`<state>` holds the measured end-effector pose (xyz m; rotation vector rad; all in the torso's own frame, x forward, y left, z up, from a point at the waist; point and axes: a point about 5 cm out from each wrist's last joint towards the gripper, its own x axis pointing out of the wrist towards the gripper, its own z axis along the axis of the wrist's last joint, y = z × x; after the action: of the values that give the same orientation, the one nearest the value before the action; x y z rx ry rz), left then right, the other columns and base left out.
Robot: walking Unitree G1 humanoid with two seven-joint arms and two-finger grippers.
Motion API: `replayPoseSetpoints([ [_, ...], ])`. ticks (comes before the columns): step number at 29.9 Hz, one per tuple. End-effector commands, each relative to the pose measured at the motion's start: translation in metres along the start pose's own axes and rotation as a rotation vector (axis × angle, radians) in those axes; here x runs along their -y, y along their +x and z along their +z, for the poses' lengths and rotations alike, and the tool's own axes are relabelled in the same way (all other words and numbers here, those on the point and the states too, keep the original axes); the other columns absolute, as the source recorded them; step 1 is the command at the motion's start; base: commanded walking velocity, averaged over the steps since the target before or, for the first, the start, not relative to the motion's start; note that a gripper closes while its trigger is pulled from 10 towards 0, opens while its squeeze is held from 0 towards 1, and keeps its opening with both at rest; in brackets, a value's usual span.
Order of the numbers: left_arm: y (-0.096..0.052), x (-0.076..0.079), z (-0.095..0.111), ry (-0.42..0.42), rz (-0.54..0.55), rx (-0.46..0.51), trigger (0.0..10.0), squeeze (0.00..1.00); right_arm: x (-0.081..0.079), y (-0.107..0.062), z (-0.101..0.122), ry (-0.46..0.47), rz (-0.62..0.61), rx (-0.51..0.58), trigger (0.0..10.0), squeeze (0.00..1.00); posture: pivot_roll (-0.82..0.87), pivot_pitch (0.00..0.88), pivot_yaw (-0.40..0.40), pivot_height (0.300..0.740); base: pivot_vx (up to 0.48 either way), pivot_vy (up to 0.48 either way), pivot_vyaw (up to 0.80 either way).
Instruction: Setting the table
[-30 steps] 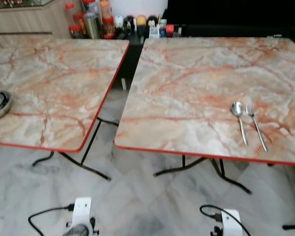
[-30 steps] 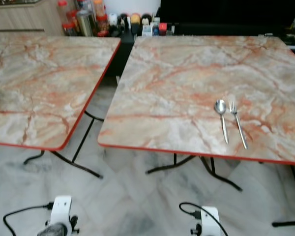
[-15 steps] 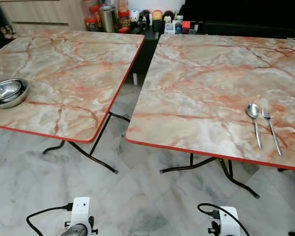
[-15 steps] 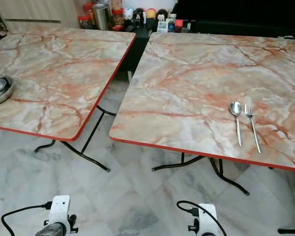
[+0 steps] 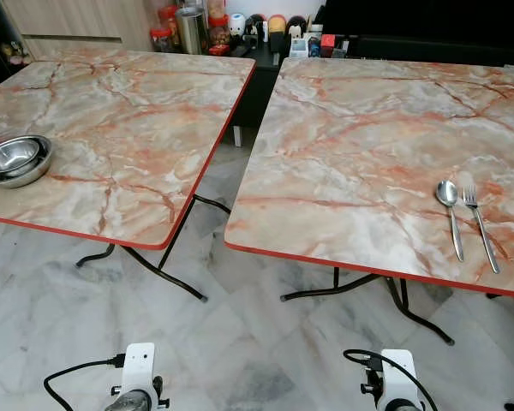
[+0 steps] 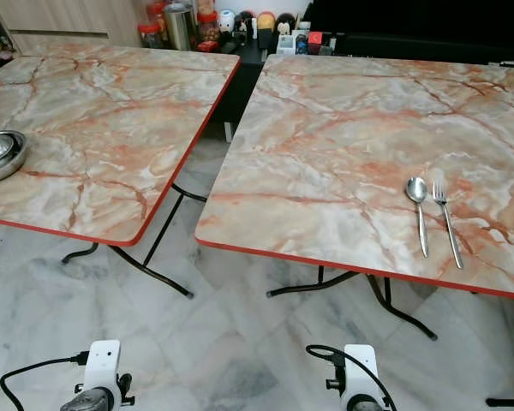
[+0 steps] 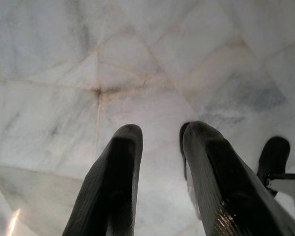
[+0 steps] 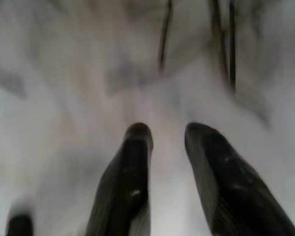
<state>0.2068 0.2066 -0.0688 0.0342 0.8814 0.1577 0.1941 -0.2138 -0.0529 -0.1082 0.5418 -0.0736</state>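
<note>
Two marble-patterned tables with red edges stand side by side. A steel spoon and a fork lie parallel near the front right of the right table. Stacked steel bowls sit at the left edge of the left table. Both arms hang low over the floor in front of the tables. In the left wrist view my left gripper has its fingers apart with nothing between them. My right gripper is likewise open and empty, its picture blurred.
A gap with black folding legs runs between the tables. Bottles, jars and small figures crowd a low shelf at the back. Pale marble floor lies in front, with cables at my wrists.
The whole picture has shifted as the camera moved, bringing the steel bowls fully into view. The spoon, fork and bowls lie where they were.
</note>
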Motion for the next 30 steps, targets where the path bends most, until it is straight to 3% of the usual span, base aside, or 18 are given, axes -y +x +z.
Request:
replayPoseSetpoints([
  [1,-0.001,-0.002,-0.007,-0.008,0.0,-0.028,10.0,0.0,0.0,-0.003,0.044,-0.034,0.019,0.251,10.0,0.0,-0.1,0.121,0.009,0.74,0.0,0.0,0.0],
  [7,-0.001,-0.001,-0.007,-0.008,-0.004,-0.029,10.0,0.0,-0.005,-0.007,0.053,-0.024,0.03,0.287,10.0,0.0,-0.11,0.118,0.006,0.74,0.0,0.0,0.0],
  [12,-0.001,-0.001,-0.009,-0.013,-0.005,-0.033,10.0,0.0,-0.006,-0.006,0.074,-0.014,0.019,0.375,10.0,0.0,-0.1,0.119,0.005,0.74,0.0,0.0,0.0],
  [16,-0.002,-0.003,-0.01,-0.013,-0.002,-0.035,10.0,0.0,-0.002,-0.017,0.093,-0.033,0.008,0.431,10.0,0.0,-0.1,0.12,0.01,0.74,0.0,0.0,0.0],
  [18,-0.002,-0.005,-0.011,-0.01,0.001,-0.035,10.0,0.0,0.003,-0.022,0.128,-0.012,-0.017,0.536,10.0,0.0,-0.1,0.122,0.015,0.74,0.0,0.0,0.0],
  [22,-0.002,-0.006,-0.01,-0.011,0.004,-0.028,10.0,0.0,0.004,-0.021,0.152,-0.01,-0.016,0.603,10.0,0.0,-0.1,0.12,0.014,0.74,0.0,0.0,0.0],
  [24,-0.002,-0.006,-0.008,-0.025,0.007,-0.009,10.0,0.0,0.004,-0.016,0.177,0.0,-0.015,0.647,10.0,0.0,-0.1,0.119,0.014,0.74,0.0,0.0,0.0],
  [30,-0.001,-0.004,-0.004,-0.033,-0.007,0.004,10.0,0.0,0.006,0.005,0.208,0.091,-0.067,0.613,10.0,0.0,-0.11,0.116,0.028,0.74,0.0,0.0,0.0],
])
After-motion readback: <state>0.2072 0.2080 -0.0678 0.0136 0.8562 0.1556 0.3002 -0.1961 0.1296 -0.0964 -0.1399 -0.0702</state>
